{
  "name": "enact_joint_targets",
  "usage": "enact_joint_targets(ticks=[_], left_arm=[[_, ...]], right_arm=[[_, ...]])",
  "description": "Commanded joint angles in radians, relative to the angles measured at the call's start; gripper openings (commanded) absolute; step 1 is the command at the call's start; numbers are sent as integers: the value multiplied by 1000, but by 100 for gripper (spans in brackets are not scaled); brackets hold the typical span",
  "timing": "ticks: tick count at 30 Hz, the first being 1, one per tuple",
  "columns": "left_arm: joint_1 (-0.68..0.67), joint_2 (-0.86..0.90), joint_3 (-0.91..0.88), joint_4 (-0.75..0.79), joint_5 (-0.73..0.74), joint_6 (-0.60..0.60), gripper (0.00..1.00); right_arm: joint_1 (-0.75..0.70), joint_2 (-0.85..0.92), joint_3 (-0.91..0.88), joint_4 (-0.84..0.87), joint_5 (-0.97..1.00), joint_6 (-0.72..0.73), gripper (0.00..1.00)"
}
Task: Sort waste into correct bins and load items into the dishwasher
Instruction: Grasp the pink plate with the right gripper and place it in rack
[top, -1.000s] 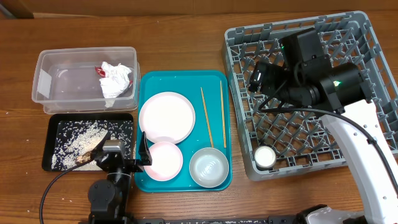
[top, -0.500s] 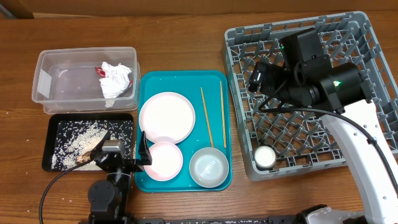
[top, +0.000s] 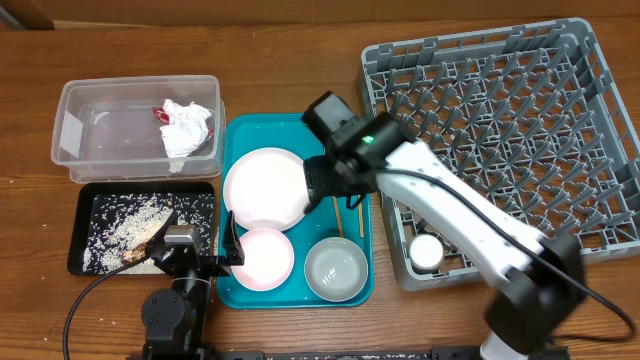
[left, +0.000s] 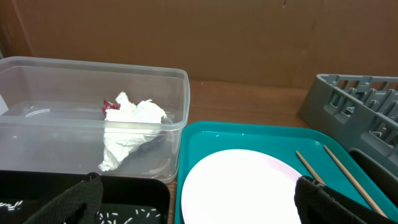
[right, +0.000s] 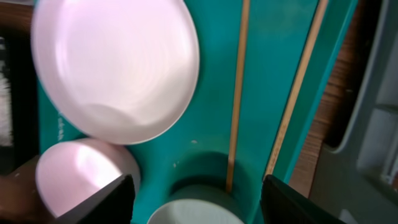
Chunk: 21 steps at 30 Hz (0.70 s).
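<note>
On the table (top: 290, 70), right gripper (right: 198, 186) is hovering above chopsticks (right: 238, 93) at three o'clock of the plate (right: 115, 68), jaws apart, empty; left gripper (left: 199, 199) is showing jaws wide, empty.

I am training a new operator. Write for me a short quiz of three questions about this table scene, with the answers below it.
1. True or false: the small cup stands in the grey rack.
2. In the overhead view, the clear tub holding the crumpled napkin is: A) at the upper left; B) at the lower right; C) in the middle.
3. Fill in: the right gripper hovers with its fingers apart over the ____ tray.

Key: 1 true; 2 A; 3 teal, meaning the teal tray.
</note>
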<state>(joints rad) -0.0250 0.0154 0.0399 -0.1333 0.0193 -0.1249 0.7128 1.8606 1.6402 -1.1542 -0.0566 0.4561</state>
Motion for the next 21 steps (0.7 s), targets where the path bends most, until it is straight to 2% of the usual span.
enact_joint_targets(ticks=[1,4,6,7,10,15,21], left_arm=[[-2,-11,-11,7,0,-10,100],[-2,-11,-11,7,0,-10,100],[-2,-11,-11,7,0,-10,100],[-2,-11,-11,7,0,-10,100],[-2,-11,-11,7,0,-10,100],[-2,-11,-11,7,0,-10,100],[-2,-11,-11,7,0,-10,100]], right_arm=[[-5,58,0,24,-91,-111,67],[0,118,0,15,-280,-117,66],[18,150,0,-16,-339,-129,66],[39,166,-1,-52,-352,-190,66],[101,177,-1,-113,-348,-311,66],[199,192,-1,-73,-240,-306,66],[217,252,-1,41,-213,-235,64]])
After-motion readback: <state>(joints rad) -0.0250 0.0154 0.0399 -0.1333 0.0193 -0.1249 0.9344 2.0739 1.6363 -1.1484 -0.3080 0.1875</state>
